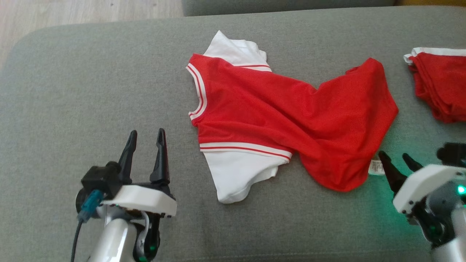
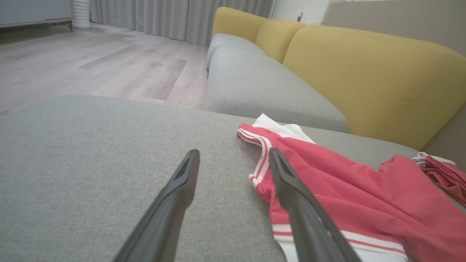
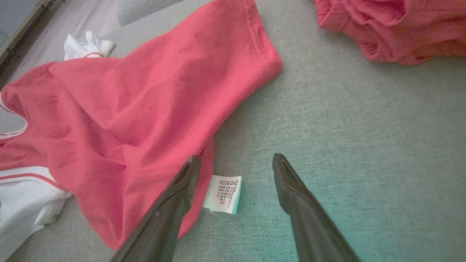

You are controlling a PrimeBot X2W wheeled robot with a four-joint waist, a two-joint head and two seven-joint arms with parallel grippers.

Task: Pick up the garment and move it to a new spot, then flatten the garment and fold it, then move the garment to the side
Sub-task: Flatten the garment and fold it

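Note:
The garment (image 1: pixel 276 116) is a red shirt with white sleeves and striped trim, lying rumpled across the middle of the grey cushion (image 1: pixel 91 91). Its white care label (image 3: pixel 222 193) sticks out at the hem. My left gripper (image 1: pixel 145 136) is open, low on the left, a short way from the neckline (image 2: pixel 260 160). My right gripper (image 1: pixel 397 156) is open beside the hem at the lower right, its left finger (image 3: pixel 182 189) over the hem's edge, with nothing between the fingers. The garment (image 3: pixel 145 94) spreads up and left of it.
A second red piece of clothing with white trim (image 1: pixel 442 83) lies bunched at the right edge of the cushion. A yellow sofa back (image 2: pixel 364 72) and another grey seat (image 2: pixel 262 87) stand behind. Wooden floor (image 2: pixel 91 62) lies beyond the cushion's left end.

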